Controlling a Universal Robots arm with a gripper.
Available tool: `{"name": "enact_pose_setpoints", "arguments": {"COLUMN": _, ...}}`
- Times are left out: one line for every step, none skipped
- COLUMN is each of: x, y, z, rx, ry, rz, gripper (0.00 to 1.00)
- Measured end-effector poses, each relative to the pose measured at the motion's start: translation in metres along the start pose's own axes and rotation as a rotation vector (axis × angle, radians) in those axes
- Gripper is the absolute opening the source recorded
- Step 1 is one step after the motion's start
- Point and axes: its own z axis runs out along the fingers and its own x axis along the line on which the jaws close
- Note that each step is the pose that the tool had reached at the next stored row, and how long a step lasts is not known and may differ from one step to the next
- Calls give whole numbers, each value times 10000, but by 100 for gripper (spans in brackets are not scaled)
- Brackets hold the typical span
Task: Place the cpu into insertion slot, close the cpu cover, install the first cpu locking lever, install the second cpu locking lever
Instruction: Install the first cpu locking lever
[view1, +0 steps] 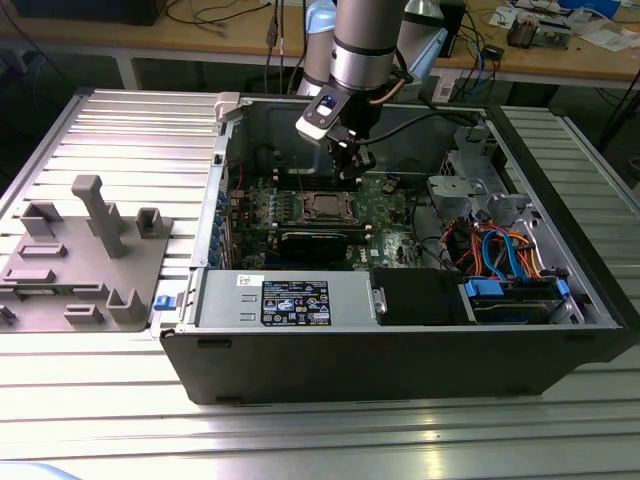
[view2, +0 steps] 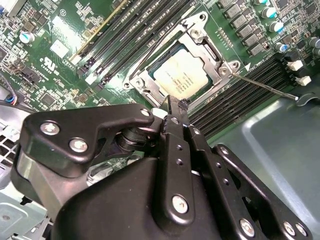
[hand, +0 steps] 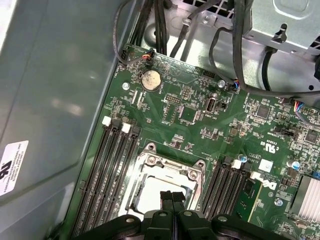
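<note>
The cpu (view2: 181, 75) lies flat in the insertion slot (view1: 325, 207) on the green board, its silvery top showing through the window of the cpu cover (view2: 200, 42), which lies down over it. One thin lever rod (view2: 265, 88) runs out from a socket corner over the memory slots. Another rod (view2: 152, 46) runs along the opposite side of the frame. My gripper (view2: 175, 106) is shut with nothing between its fingers, and its tips hover at the socket's edge. In the first wrist view the gripper (hand: 172, 196) overlaps the cpu (hand: 147, 197) and the cover (hand: 167, 164). In the exterior view the gripper (view1: 350, 172) hangs just above the socket.
The open computer case (view1: 400, 370) lies on a ribbed metal table. A grey power supply box (view1: 285, 298) and a black card (view1: 315, 240) sit in front of the socket. Cables (view1: 500, 250) fill the exterior view's right. Memory slots (hand: 107, 175) flank the socket. A grey fixture (view1: 85, 250) stands left.
</note>
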Motion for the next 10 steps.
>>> {"name": "enact_pose_setpoints", "arguments": {"x": 0, "y": 0, "z": 0, "rx": 0, "ry": -1, "rz": -33, "gripper": 11}}
{"name": "enact_pose_setpoints", "arguments": {"x": 0, "y": 0, "z": 0, "rx": 0, "ry": -1, "rz": -54, "gripper": 11}}
{"name": "enact_pose_setpoints", "arguments": {"x": 0, "y": 0, "z": 0, "rx": 0, "ry": -2, "rz": -77, "gripper": 11}}
{"name": "enact_pose_setpoints", "arguments": {"x": 0, "y": 0, "z": 0, "rx": 0, "ry": -2, "rz": -99, "gripper": 11}}
{"name": "enact_pose_setpoints", "arguments": {"x": 0, "y": 0, "z": 0, "rx": 0, "ry": -2, "rz": -135, "gripper": 11}}
{"name": "enact_pose_setpoints", "arguments": {"x": 0, "y": 0, "z": 0, "rx": 0, "ry": -3, "rz": -172, "gripper": 11}}
{"name": "enact_pose_setpoints", "arguments": {"x": 0, "y": 0, "z": 0, "rx": 0, "ry": -3, "rz": -216, "gripper": 11}}
{"name": "enact_pose_setpoints", "arguments": {"x": 0, "y": 0, "z": 0, "rx": 0, "ry": -3, "rz": -238, "gripper": 11}}
{"name": "enact_pose_setpoints", "arguments": {"x": 0, "y": 0, "z": 0, "rx": 0, "ry": -4, "rz": -259, "gripper": 11}}
{"name": "enact_pose_setpoints", "arguments": {"x": 0, "y": 0, "z": 0, "rx": 0, "ry": -5, "rz": -307, "gripper": 11}}
